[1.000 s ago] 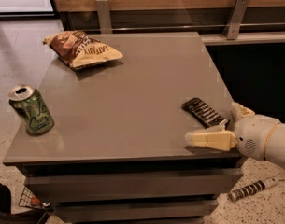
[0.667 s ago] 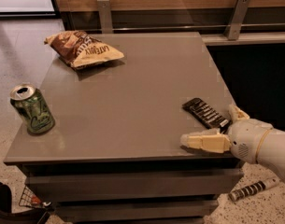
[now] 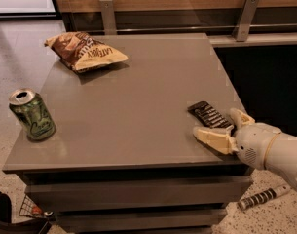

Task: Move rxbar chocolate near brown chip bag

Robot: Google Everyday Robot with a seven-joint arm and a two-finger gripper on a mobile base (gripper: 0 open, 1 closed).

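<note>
The rxbar (image 3: pixel 210 114) lay flat at about 4 o'clock on the desk (image 3: pixel 148 91), close to the right edge, its length running from 10 toward 4 o'clock. The end effector (image 3: pixel 217 123) sat low at that same corner, reaching in from 4 o'clock. Its fingers (image 3: pixel 213 136) were spread apart, one on the 7 o'clock side of the bar and the other by its outer end, and nothing was clamped. That spread and low height probably suited a thin wrapper lying flat, since the fingers had to bracket the bar before closing. Whether either finger touched the bar could not be told. The chip bag (image 3: pixel 84 51) rested at 11 o'clock, well apart from the bar, so the carry across the desk was not yet begun. A can (image 3: pixel 32 115) stood at 8 o'clock, off the likely diagonal path. A striped stick (image 3: pixel 262 197) lay on the floor at 5 o'clock.
</note>
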